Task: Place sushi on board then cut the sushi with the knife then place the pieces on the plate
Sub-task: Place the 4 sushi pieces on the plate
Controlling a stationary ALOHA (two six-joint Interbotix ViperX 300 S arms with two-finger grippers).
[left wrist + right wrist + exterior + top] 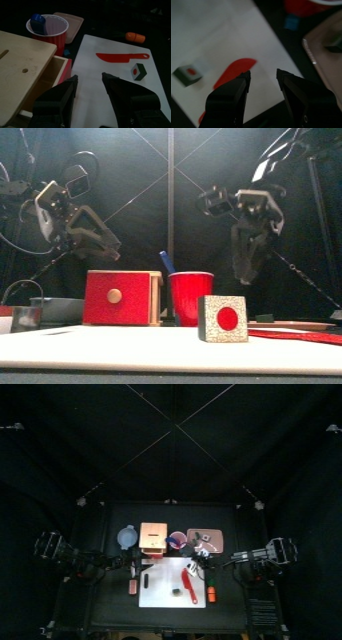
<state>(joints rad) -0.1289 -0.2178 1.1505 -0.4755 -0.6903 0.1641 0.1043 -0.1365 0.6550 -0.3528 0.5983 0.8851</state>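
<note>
I read this as the stretch between cutting and plating. One sushi piece (223, 318) stands on end on the white board (110, 45), its red centre facing the front. The red knife (120, 57) lies flat on the board near it, on the right-hand side and not touching it. Neither arm holds anything. The left gripper (89, 77) hangs over the board's left part beside the wooden box (123, 298), jaws parted and empty. The right gripper (263, 73) hovers over the board's right edge, above the knife blade, and its jaws are also spread with nothing between them.

The pink tray (218, 546) sits behind the board to the right. There is something dark on it (too small for me to name, possibly pieces already moved).

With the knife set down and no uncut roll in sight, I judge the next job is to carry this piece across. I'd use the right arm, since it is nearer the tray. It has to shift inward past the knife, come down with its jaws astride the block and close gently without tipping it. The blue knife (167, 261) sits unused in the red cup (190, 298).
</note>
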